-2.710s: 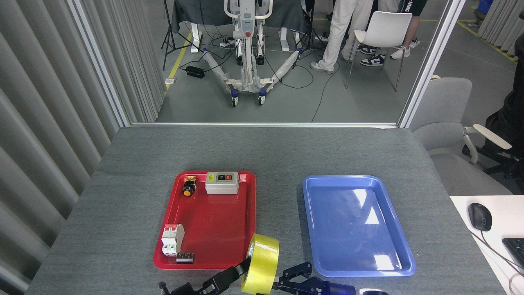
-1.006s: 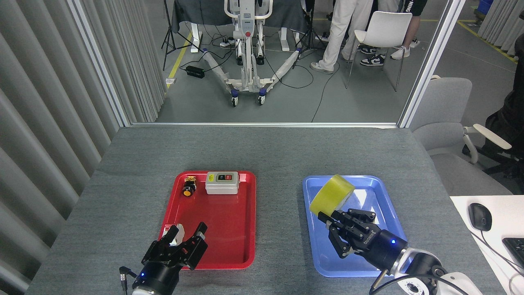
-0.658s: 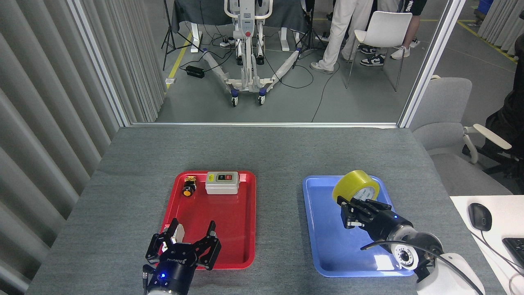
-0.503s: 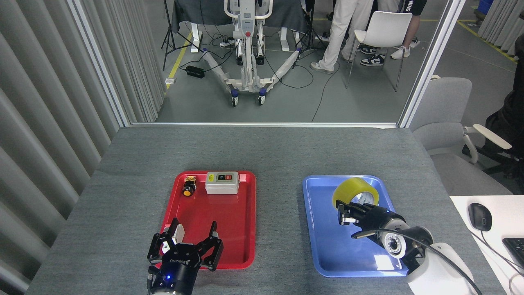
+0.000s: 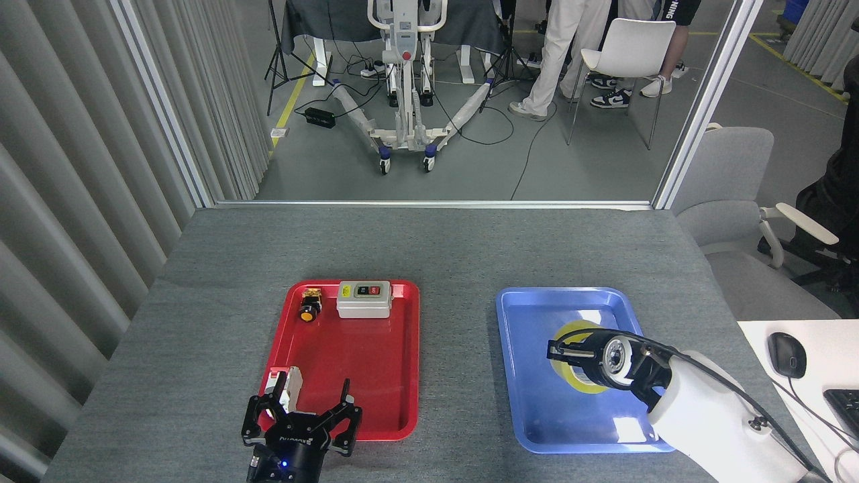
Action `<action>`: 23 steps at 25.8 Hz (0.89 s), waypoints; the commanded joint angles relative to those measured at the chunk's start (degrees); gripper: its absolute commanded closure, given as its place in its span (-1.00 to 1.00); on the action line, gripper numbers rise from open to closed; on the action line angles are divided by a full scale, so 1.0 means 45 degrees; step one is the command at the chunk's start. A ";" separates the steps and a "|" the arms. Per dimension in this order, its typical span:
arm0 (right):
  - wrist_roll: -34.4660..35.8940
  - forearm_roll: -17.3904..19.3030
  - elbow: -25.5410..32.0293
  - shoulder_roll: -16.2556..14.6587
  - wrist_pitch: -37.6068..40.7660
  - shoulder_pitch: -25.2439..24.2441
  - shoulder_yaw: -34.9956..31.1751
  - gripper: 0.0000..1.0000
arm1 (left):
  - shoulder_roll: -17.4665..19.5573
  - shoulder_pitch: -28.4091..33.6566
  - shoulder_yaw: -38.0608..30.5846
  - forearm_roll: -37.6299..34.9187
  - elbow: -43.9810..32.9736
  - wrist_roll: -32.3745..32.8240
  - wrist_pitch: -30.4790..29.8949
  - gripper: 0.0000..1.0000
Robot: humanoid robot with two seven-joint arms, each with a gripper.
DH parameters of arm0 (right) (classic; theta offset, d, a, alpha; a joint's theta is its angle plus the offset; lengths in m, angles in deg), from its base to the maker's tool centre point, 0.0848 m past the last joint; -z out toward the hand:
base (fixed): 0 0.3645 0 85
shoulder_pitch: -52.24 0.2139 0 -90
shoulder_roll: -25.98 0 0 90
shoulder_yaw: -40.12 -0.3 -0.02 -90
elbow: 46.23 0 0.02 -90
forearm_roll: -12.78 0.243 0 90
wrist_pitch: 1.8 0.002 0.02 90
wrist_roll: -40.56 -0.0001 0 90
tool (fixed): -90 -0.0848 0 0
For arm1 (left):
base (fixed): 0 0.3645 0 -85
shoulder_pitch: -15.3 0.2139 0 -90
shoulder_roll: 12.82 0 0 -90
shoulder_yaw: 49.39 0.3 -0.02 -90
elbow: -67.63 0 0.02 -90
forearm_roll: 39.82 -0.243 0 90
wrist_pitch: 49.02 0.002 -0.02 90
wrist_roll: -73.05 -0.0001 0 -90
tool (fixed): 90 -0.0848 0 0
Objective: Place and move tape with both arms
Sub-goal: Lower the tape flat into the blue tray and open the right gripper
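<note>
Tape (image 5: pixel 570 339) low inside blue tray (image 5: pixel 530 402) | right hand (image 5: pixel 585 355) over it, grip hidden | left hand (image 5: pixel 302 422) spread, idle | step: placing | next: release, lift clear.

Blue tray (image 5: pixel 530 409): glossy plastic, glare patches. Red tray (image 5: pixel 362 376): smooth glossy plastic. Table (image 5: pixel 221 268): matt grey felt-like cloth. Tape (image 5: pixel 570 333): translucent, shiny film.

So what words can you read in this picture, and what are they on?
"ROBOTIQ": upside down, on the black body of the left tool.
White letters on the dark shorts at the top edge: cut off and sideways, not readable whole.
Yellow label and buttons on the grey switch box: too small to read.
Label on the white lift frame: too small to read.
</note>
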 commanded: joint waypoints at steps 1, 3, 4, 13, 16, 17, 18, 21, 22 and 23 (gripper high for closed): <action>-0.0005 0.0539 -0.1260 0.0057 -0.0132 0.0796 0.0378 0.64 | 0.0033 -0.0001 0.0163 -0.0038 -0.0148 0.0036 -0.0959 -1.00; -0.0025 0.0676 -0.1807 0.0291 -0.0074 0.1030 0.0397 0.64 | 0.0033 0.0018 0.0163 0.0040 -0.0246 0.0056 -0.1389 -1.00; -0.0025 0.0695 -0.2022 0.0447 -0.0035 0.1089 0.0456 0.63 | 0.0033 0.0018 0.0163 0.0157 -0.0344 0.0056 -0.1389 -1.00; 0.0131 0.0676 -0.4053 0.1248 0.0825 0.1792 0.0710 0.56 | 0.0013 0.0018 0.0144 0.1173 -0.0441 -0.0257 0.0466 -1.00; 0.0170 0.0656 -0.4503 0.1444 0.1196 0.1928 0.0690 0.48 | 0.0033 0.0018 0.0027 0.1036 -0.0383 -0.0999 0.0584 -1.00; 0.0248 0.0656 -0.4561 0.1463 0.1274 0.1948 0.0690 0.42 | 0.0033 0.0018 -0.0071 0.1036 -0.0402 -0.1214 0.0584 -1.00; 0.0307 0.0656 -0.4561 0.1502 0.1313 0.1987 0.0690 0.32 | 0.0033 0.0018 -0.0227 0.1036 -0.0402 -0.1311 0.0506 -1.00; 0.0366 0.0578 -0.4581 0.1522 0.1313 0.1967 0.0690 0.04 | 0.0033 0.0018 -0.0540 0.1036 -0.0402 -0.1331 0.0349 -1.00; 0.0385 0.0559 -0.4581 0.1580 0.1333 0.1948 0.0690 -0.05 | 0.0052 0.0038 -0.0618 0.1036 -0.0402 -0.1331 0.0154 -1.00; 0.0385 0.0539 -0.4581 0.1639 0.1352 0.1889 0.0690 -0.10 | 0.0052 0.0038 -0.0716 0.1036 -0.0402 -0.1350 -0.0080 -1.00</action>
